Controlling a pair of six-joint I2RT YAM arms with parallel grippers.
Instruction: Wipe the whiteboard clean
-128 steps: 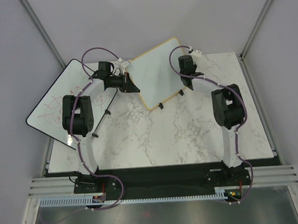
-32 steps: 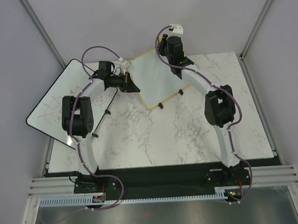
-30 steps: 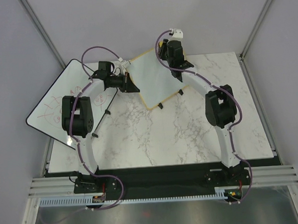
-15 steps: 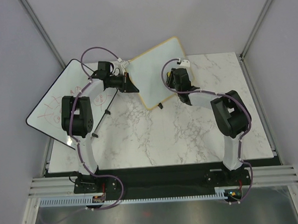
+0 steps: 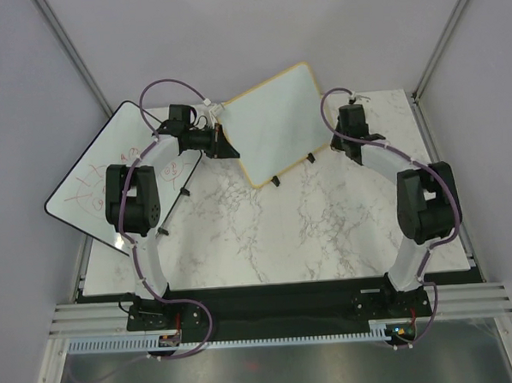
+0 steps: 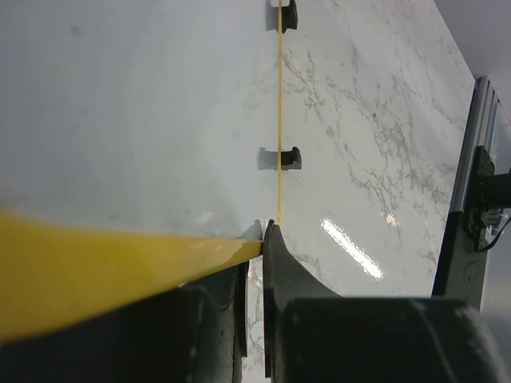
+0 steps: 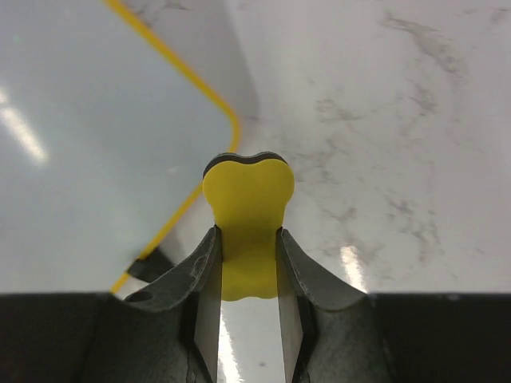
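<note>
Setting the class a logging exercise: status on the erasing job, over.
Left gripper shut on whiteboard frame. Right gripper shut on yellow eraser, right of the board, off it. Board face shows no writing. Path clear.

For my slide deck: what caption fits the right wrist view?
Right end effector grips a yellow eraser beside a rounded corner of the whiteboard, over the marble table.

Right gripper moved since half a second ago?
Yes. The right gripper, clamping the yellow eraser, has swung rightward off the whiteboard, now beside its right edge over the table.
</note>
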